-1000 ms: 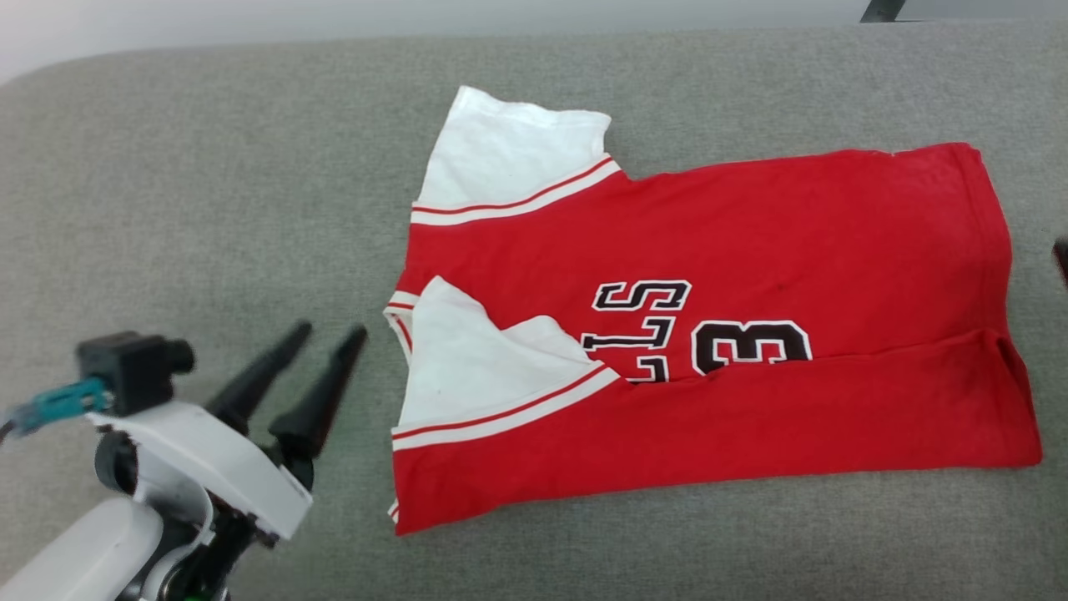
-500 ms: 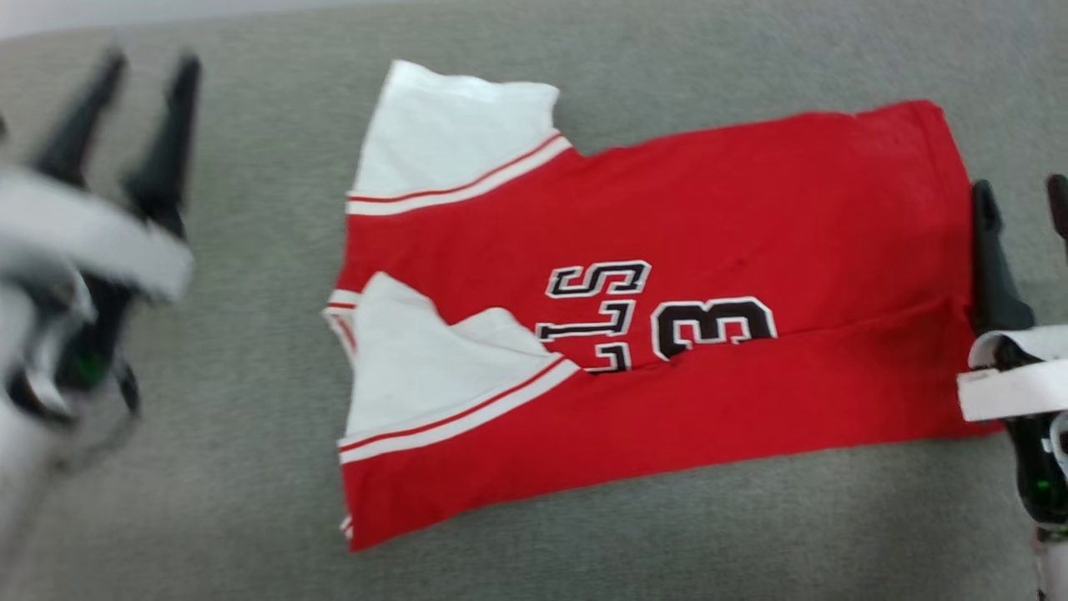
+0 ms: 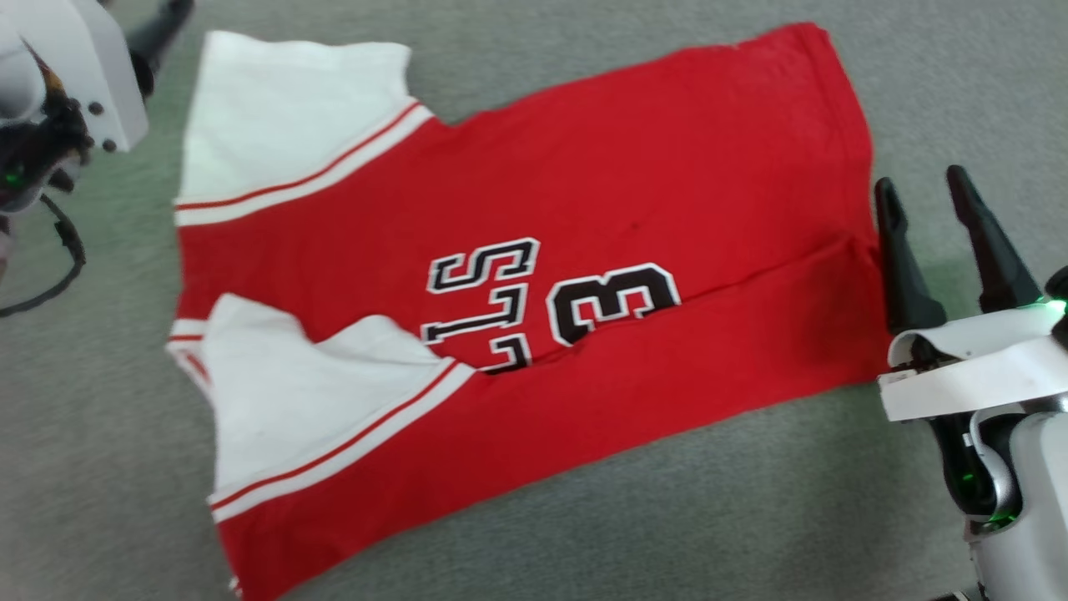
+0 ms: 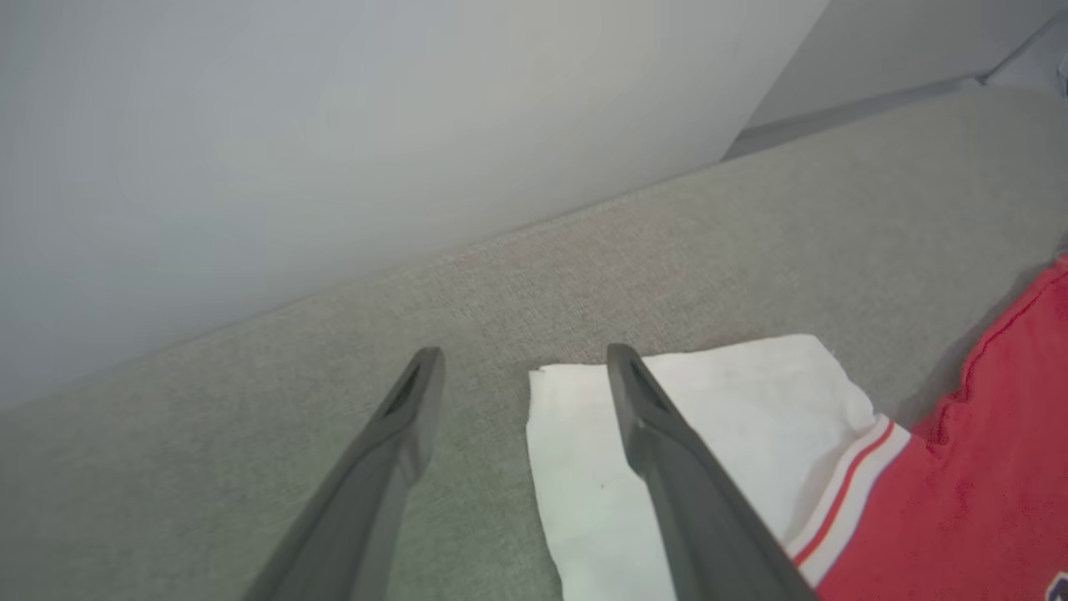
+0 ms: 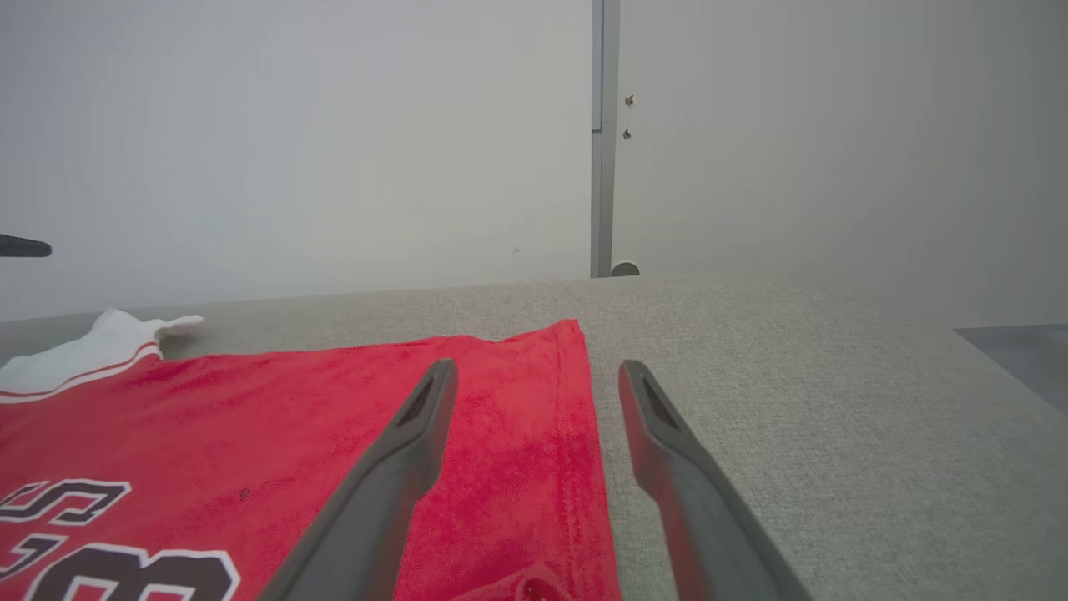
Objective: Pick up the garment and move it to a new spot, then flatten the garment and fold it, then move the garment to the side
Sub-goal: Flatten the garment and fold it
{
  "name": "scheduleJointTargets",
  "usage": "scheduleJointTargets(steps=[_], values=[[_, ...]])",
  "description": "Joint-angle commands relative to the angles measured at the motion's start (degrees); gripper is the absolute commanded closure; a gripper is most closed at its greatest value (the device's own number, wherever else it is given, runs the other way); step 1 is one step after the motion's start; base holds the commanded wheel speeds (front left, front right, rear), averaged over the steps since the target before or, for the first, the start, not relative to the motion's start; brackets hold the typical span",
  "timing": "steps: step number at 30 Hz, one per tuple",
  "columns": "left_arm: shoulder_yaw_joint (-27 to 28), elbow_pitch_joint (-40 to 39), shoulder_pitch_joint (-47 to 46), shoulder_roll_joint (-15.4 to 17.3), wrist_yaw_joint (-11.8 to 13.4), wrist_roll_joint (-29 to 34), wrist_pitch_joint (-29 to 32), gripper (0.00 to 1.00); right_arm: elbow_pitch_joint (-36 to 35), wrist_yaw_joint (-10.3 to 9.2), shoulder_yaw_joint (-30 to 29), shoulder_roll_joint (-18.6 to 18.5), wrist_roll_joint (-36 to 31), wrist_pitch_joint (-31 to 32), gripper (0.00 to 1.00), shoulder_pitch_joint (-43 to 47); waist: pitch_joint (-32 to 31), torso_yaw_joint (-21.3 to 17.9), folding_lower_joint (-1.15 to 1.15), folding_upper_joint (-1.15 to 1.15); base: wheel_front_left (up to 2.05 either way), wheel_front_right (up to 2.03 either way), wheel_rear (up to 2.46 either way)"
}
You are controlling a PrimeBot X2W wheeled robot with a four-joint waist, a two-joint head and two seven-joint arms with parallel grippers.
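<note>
The left gripper (image 4: 526,357) is holding its two dark, tapered fingers spread wide, with nothing between them. In its wrist view one finger is hanging over the corner of a white sleeve (image 4: 709,417) and the other over bare grey cloth; whether either is touching down I cannot tell. The right gripper (image 3: 919,179) is also standing wide open and empty, just beside the hem end of the garment (image 3: 534,200). In its own view, one finger is crossing over the red hem and the other over the surface (image 3: 751,517).

The garment is lying flat across the middle of the surface, sleeves toward the robot's left and hem toward its right. Its near long edge is folding up over the body and covering part of the black-and-white block lettering (image 3: 551,300). The red cloth is looking soft and slightly napped, and the sleeves are showing plain white with red-striped trim (image 3: 309,171). The surface is showing a coarse grey weave.
</note>
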Motion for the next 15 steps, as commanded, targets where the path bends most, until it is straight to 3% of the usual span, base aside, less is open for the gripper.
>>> scheduleJointTargets(steps=[1,11,15], values=[[-0.28,0.48,-0.61,-0.11,-0.28,-0.08,0.65,0.0,0.06,-0.09,0.31,0.17,0.29,-0.23,0.0,-0.84,2.19,-2.61,0.0,0.0,0.0,0.0,0.0],[-3.96,9.09,-3.72,-1.26,-0.9,-2.75,17.64,0.0,1.03,-0.09,3.66,-0.19,2.13,-0.95,0.0,-1.66,4.14,-4.71,0.0,0.0,0.0,0.0,0.0],[-3.27,9.76,-3.33,-2.68,-0.98,-5.51,20.88,0.0,1.23,-0.09,3.29,-1.05,2.49,-1.01,0.0,-2.0,4.5,-4.69,0.0,0.0,0.0,0.0,0.0]])
